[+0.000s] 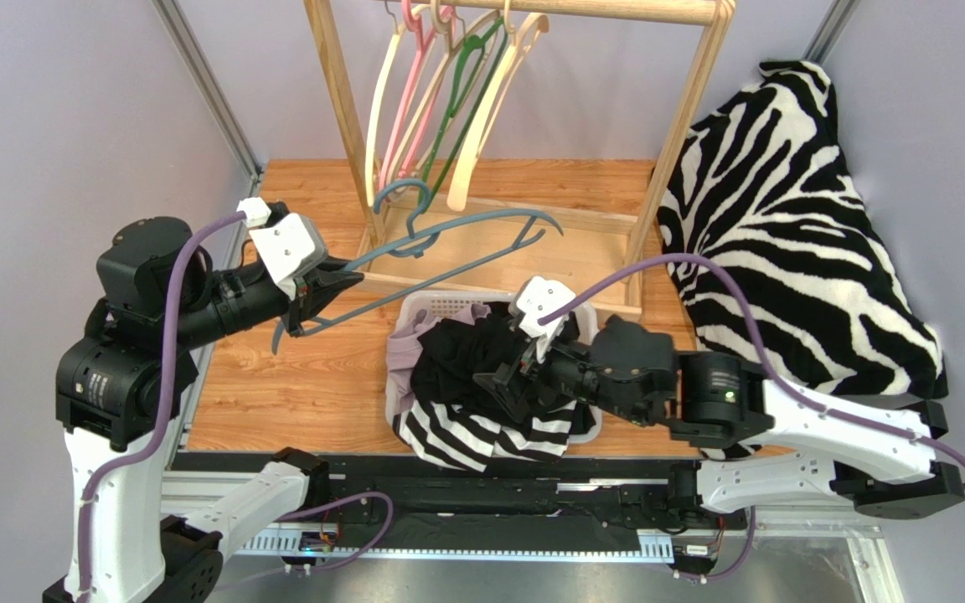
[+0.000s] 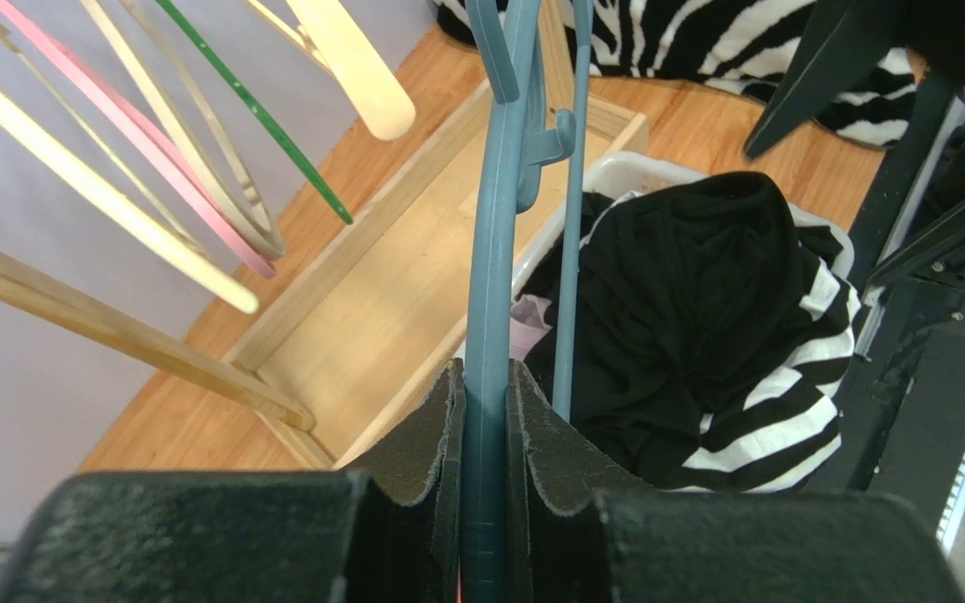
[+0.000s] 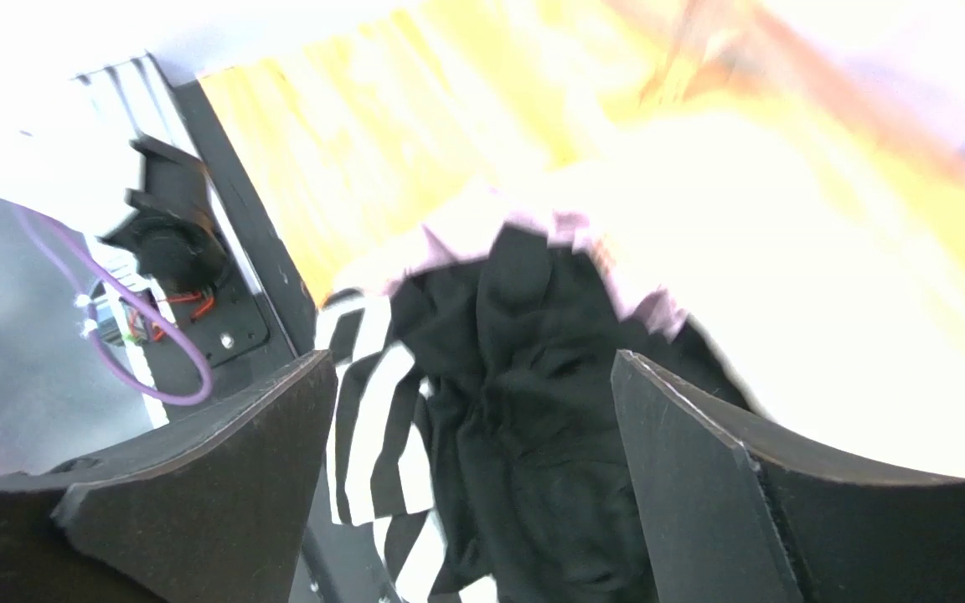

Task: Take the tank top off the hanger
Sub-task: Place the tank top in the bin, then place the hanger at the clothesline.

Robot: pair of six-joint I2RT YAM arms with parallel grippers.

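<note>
Left jaws: clamped tight on one bar of a bare blue-grey hanger (image 1: pixel 450 245), which is held tilted above the wooden surface (image 1: pixel 299 390), near the rack (image 1: pixel 349 101). Right jaws: spread wide and holding nothing, moving fast well above the black tank top (image 1: pixel 462 358). Tank top: off the hanger, crumpled in the white basket (image 1: pixel 444 302) on top of a striped garment (image 1: pixel 475 434).

We see the left gripper (image 1: pixel 314 292) clamped on one end of a blue-grey hanger (image 1: pixel 475 233), which is held tilted above the table (image 1: pixel 299 390). The right gripper (image 1: pixel 515 373) moves high over a black tank top (image 1: pixel 462 358), heaped with striped cloth (image 1: pixel 475 434) in a white basket (image 1: pixel 444 305). Behind, we find a wooden rack (image 1: pixel 339 101) bearing spare hangers (image 1: pixel 450 88). At the right is a zebra-print blanket (image 1: pixel 790 214).
</note>
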